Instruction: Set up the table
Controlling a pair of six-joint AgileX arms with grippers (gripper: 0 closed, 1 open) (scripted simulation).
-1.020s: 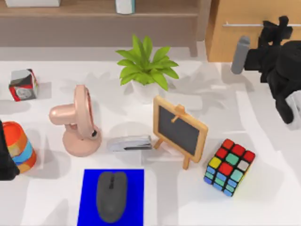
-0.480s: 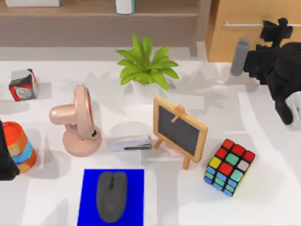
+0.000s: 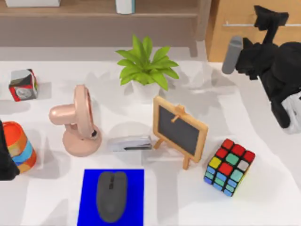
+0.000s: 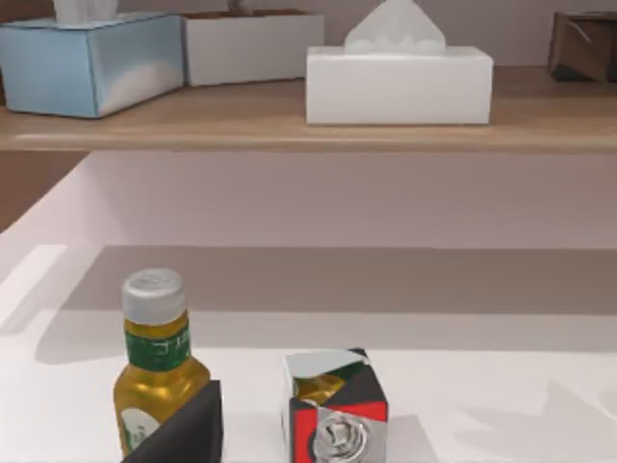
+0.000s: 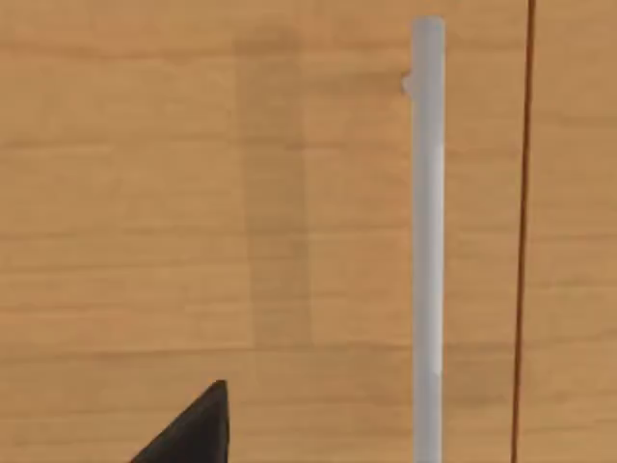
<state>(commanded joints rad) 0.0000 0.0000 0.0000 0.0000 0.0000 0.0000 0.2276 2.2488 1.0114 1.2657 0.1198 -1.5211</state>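
My right gripper [image 3: 265, 21] hangs far right by the cabinet [image 3: 244, 37], near its handle [image 5: 428, 241]; I cannot tell its opening. Left arm [image 3: 4, 155] parked at the table's [image 3: 263, 197] left edge.

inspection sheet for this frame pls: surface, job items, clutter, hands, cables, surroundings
Surface: white table.
Job's things: mouse on blue mat.
Clutter: plant, pink fan, stapler, chalkboard, puzzle cube, striped cup, small box, bottle.
Hands: right hand at cabinet handle; left arm parked at left edge.
Cables: nothing seen.
Surroundings: shelf with tissue boxes; wood cabinet.
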